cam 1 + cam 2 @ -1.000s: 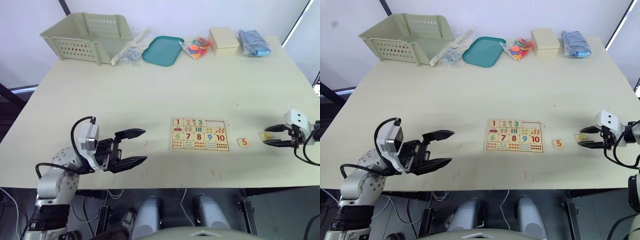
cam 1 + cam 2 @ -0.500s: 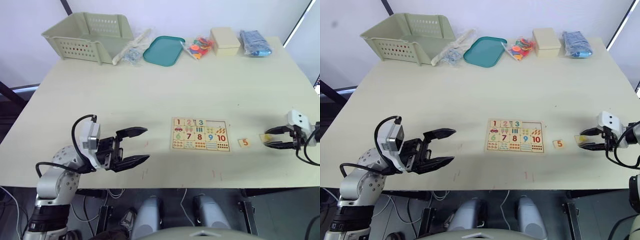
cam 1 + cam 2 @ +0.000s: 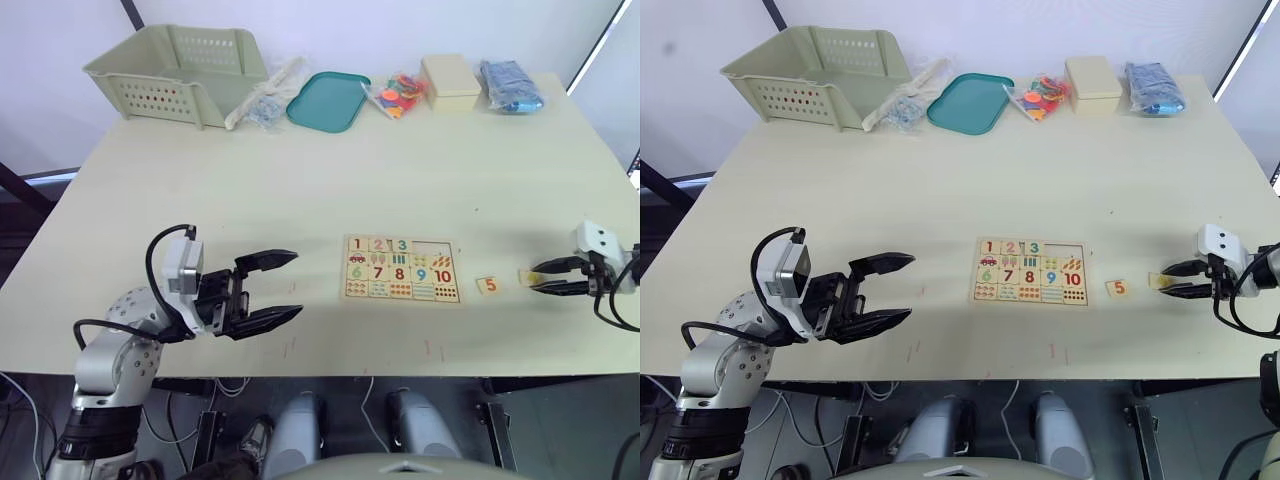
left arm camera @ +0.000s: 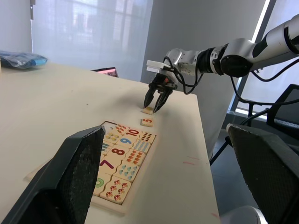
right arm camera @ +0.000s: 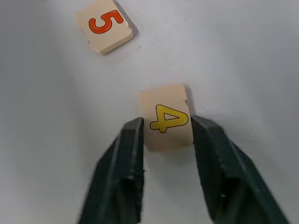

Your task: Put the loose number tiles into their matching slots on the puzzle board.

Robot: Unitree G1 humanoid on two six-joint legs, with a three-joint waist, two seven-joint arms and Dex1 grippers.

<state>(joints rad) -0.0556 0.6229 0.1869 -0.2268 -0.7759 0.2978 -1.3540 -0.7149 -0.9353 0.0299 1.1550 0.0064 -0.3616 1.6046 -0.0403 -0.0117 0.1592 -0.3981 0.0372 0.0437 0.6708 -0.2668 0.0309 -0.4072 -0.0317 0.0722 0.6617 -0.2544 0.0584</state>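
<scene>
Now the right gripper (image 5: 162,140) has narrowed its jaws from a wider spread a second ago until they touch both sides of the 4 tile (image 5: 167,122) on the worktop (image 3: 300,170), beside the 5 tile (image 3: 488,285), so lifting toward the puzzle board (image 3: 400,269) looks next, while the left gripper (image 3: 278,288) hangs spread apart.
</scene>
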